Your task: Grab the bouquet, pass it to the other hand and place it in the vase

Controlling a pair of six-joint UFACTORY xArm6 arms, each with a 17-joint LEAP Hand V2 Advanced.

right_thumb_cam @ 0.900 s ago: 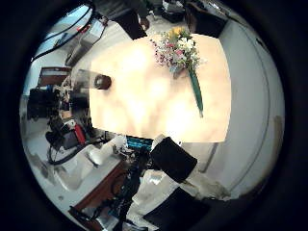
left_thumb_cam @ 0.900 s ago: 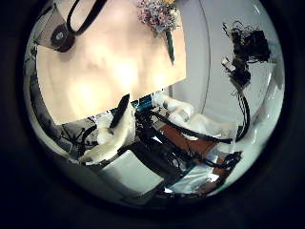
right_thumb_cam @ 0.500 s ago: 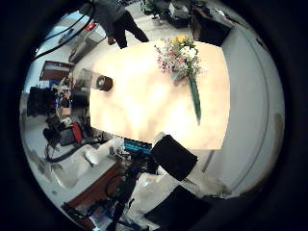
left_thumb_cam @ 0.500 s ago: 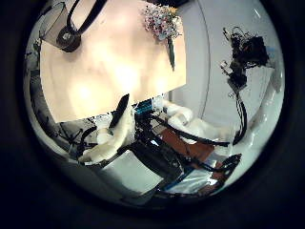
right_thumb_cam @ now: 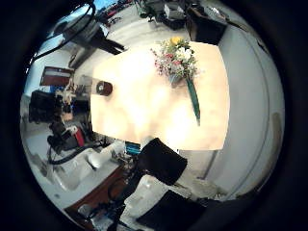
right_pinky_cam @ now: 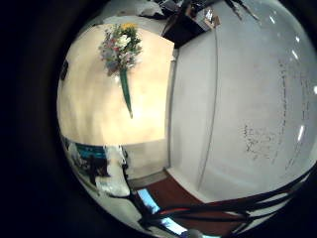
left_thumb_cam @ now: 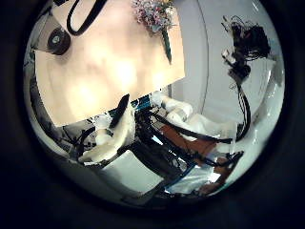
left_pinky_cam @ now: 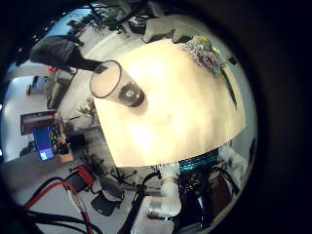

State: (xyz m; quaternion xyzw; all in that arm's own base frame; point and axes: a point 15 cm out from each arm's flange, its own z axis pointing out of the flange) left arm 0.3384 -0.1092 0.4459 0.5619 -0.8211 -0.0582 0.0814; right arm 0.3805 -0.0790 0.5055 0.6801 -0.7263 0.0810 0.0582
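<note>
Bouquet at rest flat on the pale tabletop, near one edge: a mixed flower head at one end, a long green wrapped stem trailing from it. Vase, a clear glass vessel with a dark base, stands upright on the same tabletop, well apart from the bouquet, toward the opposite side. Both palms look down on the table from well above; neither hand is near the bouquet or touches it.

Handling, as a judgement: the bouquet is probably light, its blooms soft and easily crushed, and its stem bundle narrow and fairly stiff. The stem is therefore the sensible place to take hold, about midway along its length, which would leave a free portion for the other hand at the transfer and a free lower end to enter the vase. The vase looks light and tall enough to tip if struck from the side.

Fingers: in the left thumb side view a white and black finger extends fairly straight with nothing held. The right hand's fingers are not clearly shown, so their opening cannot be told.
</note>
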